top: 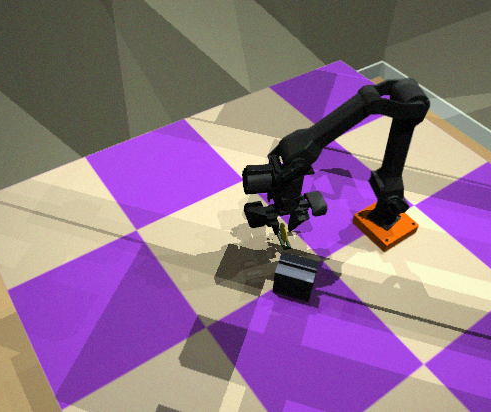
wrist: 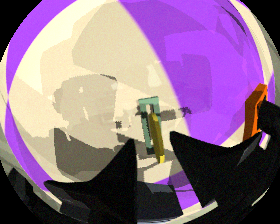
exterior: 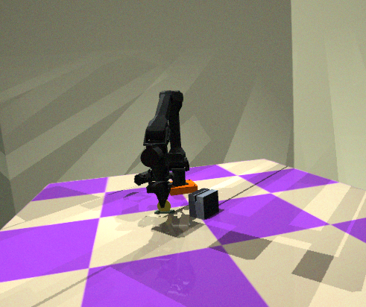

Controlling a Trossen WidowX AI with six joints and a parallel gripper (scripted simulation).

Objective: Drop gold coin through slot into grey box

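Above the green holder (wrist: 148,106), the jaws stand partly open astride the upright coin (wrist: 155,137).

Coin (exterior: 163,206) upright in holder (exterior: 164,211), box (exterior: 203,203) just beside; hand (exterior: 162,199) directly above coin, seemingly apart.

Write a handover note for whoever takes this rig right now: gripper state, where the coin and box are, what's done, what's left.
Gripper: partly open, holding nothing, fingers pointing down on either side of the top of the coin, not closed on it.
Thin gold coin: upright on its edge in the shallow dark-green holder.
Closed grey box: on the checkered floor beside the holder, apart from it; lid slot unobstructed.
Done: the arm is positioned over the coin.
Left: close on the coin, lift it out of the holder, carry it over the box, line its edge up with the slot, release.
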